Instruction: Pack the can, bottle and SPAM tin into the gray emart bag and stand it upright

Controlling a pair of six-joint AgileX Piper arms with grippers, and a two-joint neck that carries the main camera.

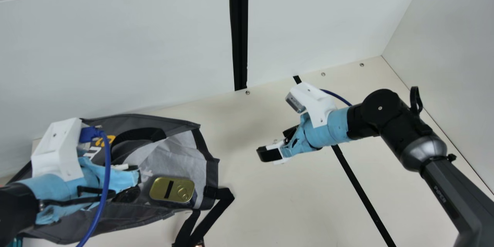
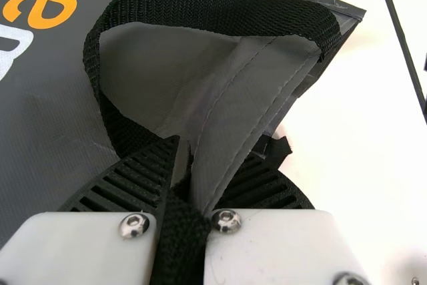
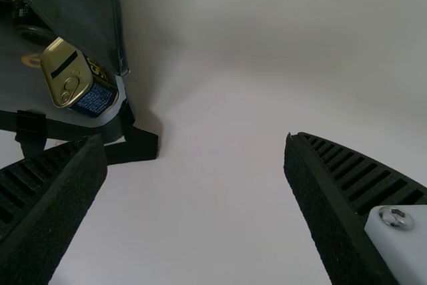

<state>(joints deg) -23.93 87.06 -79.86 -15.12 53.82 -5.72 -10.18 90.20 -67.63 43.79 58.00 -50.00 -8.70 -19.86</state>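
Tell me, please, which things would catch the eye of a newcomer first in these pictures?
Probably the SPAM tin comes first, its gold lid facing up inside the open gray bag at the main view's lower left. Next would be the left claw, pinching the bag's gray cloth. The right claw stands out too, open over the cream table to the right of the bag.

The gray emart bag has an orange "e" and part of a white "m" on it, the right arm says "PiPER" in pale letters, and the SPAM tin has yellow letters and tiny white ones on its side, too small to read.
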